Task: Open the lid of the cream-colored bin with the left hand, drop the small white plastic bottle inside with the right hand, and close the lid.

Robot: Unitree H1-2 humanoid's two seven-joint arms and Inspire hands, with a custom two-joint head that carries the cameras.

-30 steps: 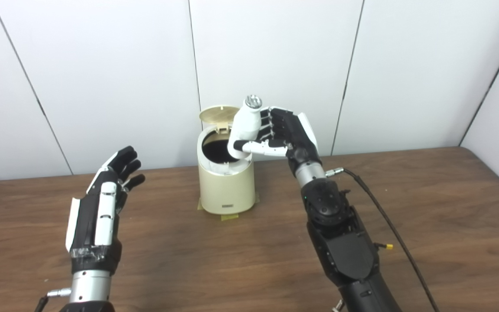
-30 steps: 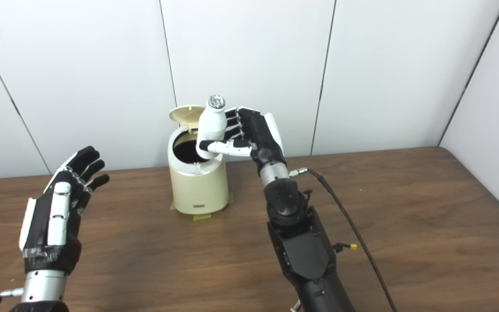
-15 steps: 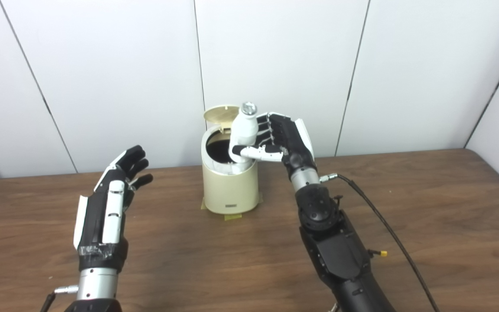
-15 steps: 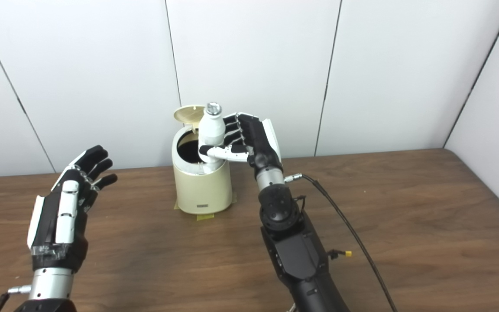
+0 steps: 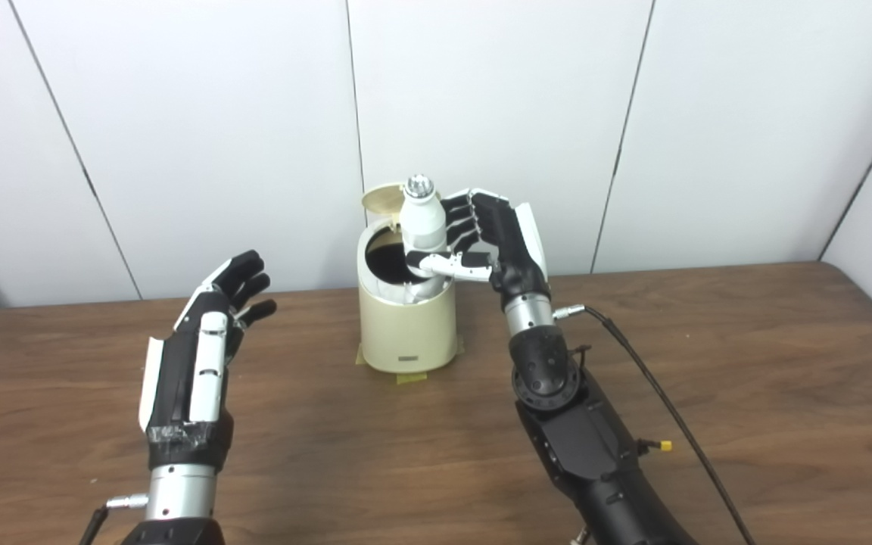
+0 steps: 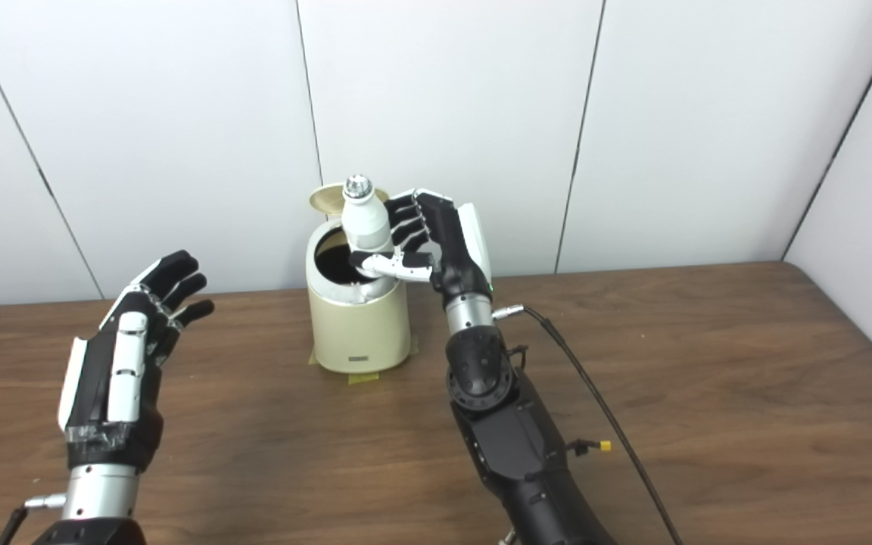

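Now my right hand (image 5: 493, 242) pinches the small white plastic bottle (image 5: 421, 227) between fingers (image 5: 460, 221) and thumb, over the cream-colored bin's (image 5: 408, 325) open mouth for dropping; my left hand (image 5: 201, 356) waits, fingers spread.

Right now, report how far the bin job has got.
Done: the lid of the cream bin stands open, showing its dark inside. In hand: the right hand grips the small white bottle upright over the bin's mouth, its base at the rim; not dropped yet. Left: release the bottle, then close the lid; the left hand hangs open, away from the bin.
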